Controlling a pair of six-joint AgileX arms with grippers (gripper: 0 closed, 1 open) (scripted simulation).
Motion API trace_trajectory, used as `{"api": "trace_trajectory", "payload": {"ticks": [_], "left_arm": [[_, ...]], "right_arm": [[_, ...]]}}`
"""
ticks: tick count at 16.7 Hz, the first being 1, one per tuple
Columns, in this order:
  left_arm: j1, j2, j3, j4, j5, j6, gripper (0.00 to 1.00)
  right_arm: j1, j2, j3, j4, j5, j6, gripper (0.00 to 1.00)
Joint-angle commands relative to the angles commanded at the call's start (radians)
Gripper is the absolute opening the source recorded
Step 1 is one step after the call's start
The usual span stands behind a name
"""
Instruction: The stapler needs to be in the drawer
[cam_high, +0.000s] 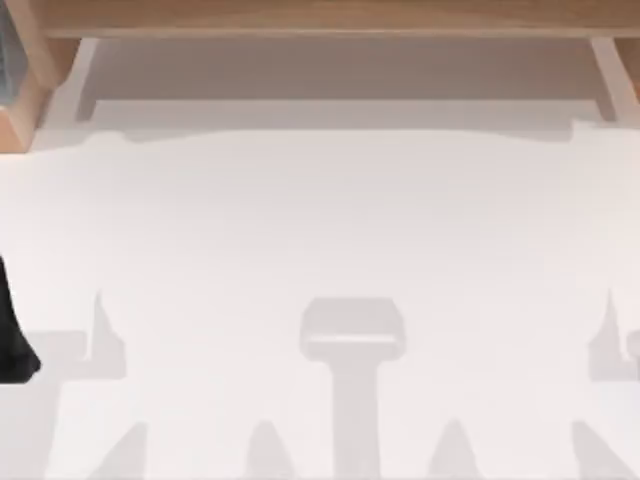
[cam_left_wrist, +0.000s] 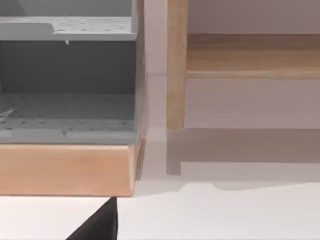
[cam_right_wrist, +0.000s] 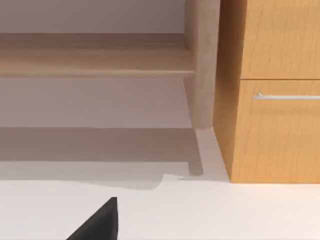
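Seemingly bare grey shelf unit (cam_left_wrist: 67, 80).

A dark, black part of my left arm (cam_high: 14, 330) pokes in at the white table's left edge. A black gripper tip (cam_left_wrist: 97, 224) juts into each wrist view.

White table (cam_high: 320, 230) under soft light; wooden shelf (cam_high: 320, 18) along its far edge; shadows near the front

A shelf (cam_high: 320, 15) runs behind the table (cam_high: 320, 230), a drawer unit (cam_right_wrist: 272, 90) beside it.
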Motion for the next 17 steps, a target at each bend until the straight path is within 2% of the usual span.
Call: {"api": "trace_trajectory", "payload": {"ticks": [4,7,11,17], "left_arm": [[0.000,0.000,0.000,0.000,0.000,0.000,1.00],[0.000,0.000,0.000,0.000,0.000,0.000,1.00],[0.000,0.000,0.000,0.000,0.000,0.000,1.00],[0.000,0.000,0.000,0.000,0.000,0.000,1.00]], "right_arm": [[-0.011,0.030,0.021,0.023,-0.004,-0.028,1.00],[-0.049,0.155,0.099,0.108,-0.025,-0.133,1.00],[-0.118,0.463,0.261,0.286,-0.085,-0.360,1.00],[-0.236,1.119,0.563,0.618,-0.213,-0.792,1.00]]}}
